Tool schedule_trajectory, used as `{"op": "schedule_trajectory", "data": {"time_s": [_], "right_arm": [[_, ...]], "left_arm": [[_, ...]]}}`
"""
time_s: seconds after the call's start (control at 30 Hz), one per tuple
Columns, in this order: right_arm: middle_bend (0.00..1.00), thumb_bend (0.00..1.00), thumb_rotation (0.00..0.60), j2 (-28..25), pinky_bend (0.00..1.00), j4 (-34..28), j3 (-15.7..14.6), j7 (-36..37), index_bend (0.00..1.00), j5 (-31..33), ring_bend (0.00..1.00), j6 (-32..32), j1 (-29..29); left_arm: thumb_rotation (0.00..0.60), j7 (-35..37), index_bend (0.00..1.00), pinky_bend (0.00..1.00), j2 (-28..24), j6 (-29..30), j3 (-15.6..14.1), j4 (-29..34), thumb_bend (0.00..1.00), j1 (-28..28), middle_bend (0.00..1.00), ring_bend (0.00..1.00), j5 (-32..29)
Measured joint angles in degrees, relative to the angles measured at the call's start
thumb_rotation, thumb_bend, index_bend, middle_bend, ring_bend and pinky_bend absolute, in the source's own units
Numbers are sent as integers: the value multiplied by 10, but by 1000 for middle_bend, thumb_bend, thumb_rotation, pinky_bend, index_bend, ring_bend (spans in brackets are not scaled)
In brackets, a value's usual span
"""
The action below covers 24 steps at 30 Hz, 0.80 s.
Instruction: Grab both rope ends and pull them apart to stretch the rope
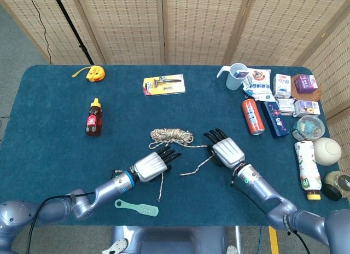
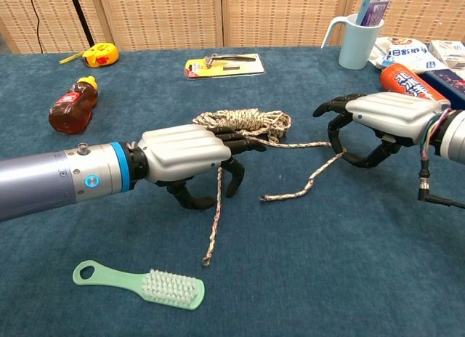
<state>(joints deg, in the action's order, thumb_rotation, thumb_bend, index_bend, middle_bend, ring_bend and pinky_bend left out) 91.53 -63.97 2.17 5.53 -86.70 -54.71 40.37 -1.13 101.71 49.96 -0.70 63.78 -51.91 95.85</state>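
Observation:
The speckled rope lies as a coiled bundle (image 1: 171, 136) (image 2: 243, 121) mid-table, with two loose strands running toward me. One strand drops under my left hand (image 1: 150, 166) (image 2: 185, 154) and ends at a frayed tip (image 2: 207, 259). That hand hovers over the strand, which passes between its arched fingers and thumb without being gripped. The other strand runs right, bends at the thumb of my right hand (image 1: 225, 151) (image 2: 381, 118), and returns to its end (image 2: 266, 199). The right hand's fingers arch apart above the bend.
A green brush (image 2: 142, 283) lies near the front edge, below the left forearm. A syrup bottle (image 1: 93, 118), a tape measure (image 1: 95, 73) and a packaged tool (image 1: 163, 85) sit farther back. A cup (image 1: 237, 76), a red can (image 1: 252, 116) and several packets crowd the right side.

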Motion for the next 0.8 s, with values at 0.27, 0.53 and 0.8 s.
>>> {"op": "schedule_trajectory", "data": {"time_s": [0.27,0.53,0.8], "right_arm": [[111,562,600,0,0,3,-1,6,578,-1,25,-2,-1],[114,563,600,0,0,6,-1,11,579,-2,27,-3,-2],[117,562,600,1,0,9,-1,13,581,-2,29,-4,-3]], "left_arm": [[600,-2,481,0,5,-2,-1,-2,365,-3,0,0,-6],[600,-7,519,0,10,-1,-2,-4,368,-4,0,0,-10],[600,-10,542,0,13,3,-3,-5,369,-3,0,0,-12]]}}
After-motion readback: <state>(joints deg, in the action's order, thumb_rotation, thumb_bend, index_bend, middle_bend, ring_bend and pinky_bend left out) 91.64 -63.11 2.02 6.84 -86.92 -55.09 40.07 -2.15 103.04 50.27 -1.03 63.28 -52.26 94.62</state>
